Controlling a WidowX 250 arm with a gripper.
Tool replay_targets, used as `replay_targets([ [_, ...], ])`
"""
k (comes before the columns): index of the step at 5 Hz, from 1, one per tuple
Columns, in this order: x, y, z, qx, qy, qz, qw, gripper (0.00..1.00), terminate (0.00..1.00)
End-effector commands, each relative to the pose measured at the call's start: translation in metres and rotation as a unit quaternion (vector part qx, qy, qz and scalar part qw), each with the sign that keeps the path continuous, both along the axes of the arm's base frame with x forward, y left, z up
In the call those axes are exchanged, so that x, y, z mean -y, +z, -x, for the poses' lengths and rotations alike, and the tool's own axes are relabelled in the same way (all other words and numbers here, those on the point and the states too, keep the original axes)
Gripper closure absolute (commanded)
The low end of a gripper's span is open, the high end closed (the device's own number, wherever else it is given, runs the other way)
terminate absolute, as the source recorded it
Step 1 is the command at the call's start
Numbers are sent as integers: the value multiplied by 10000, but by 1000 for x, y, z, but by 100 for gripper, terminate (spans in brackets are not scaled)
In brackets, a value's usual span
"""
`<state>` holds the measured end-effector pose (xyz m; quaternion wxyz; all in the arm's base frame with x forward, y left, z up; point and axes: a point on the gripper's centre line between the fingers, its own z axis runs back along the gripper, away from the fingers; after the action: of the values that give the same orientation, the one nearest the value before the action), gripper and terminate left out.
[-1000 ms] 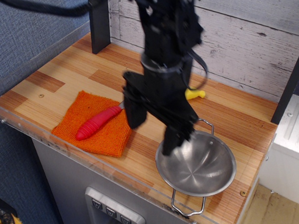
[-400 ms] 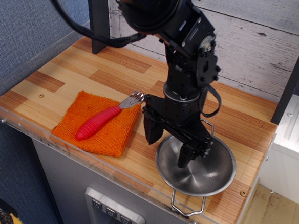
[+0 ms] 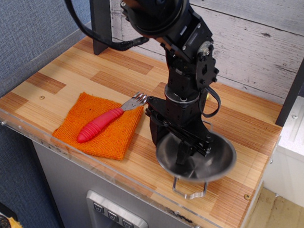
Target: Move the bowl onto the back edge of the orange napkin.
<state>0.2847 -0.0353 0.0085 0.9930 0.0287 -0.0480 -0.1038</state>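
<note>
The shiny steel bowl with wire loop handles is at the front right of the wooden counter. It looks motion-blurred and slightly tilted. My gripper is shut on the bowl's left rim, one finger outside and one finger inside. The orange napkin lies flat at the front left, about a hand's width left of the bowl. A red-handled fork lies diagonally across the napkin, its tines past the back right corner.
A clear acrylic wall runs along the counter's front and left edges. A black post stands at the back left, another at the right. A white plank wall closes the back.
My gripper came down from above the counter onto the bowl's left rim and closed on it. The bowl has shifted a little left and is now blurred and tilted.
</note>
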Motion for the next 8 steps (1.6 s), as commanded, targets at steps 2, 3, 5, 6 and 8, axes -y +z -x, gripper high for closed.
replay_targets([
  [2, -4, 21, -4, 241, 50, 150, 9996, 100, 0],
  [3, -1, 30, 2, 277, 33, 306, 9991, 100, 0],
  [5, -8, 61, -1, 65, 12, 546, 9985, 100, 0],
  [6, -36, 88, -15, 101, 196, 675, 9975, 100, 0],
  [8, -95, 111, -41, 91, 650, 737, 9951, 100, 0],
])
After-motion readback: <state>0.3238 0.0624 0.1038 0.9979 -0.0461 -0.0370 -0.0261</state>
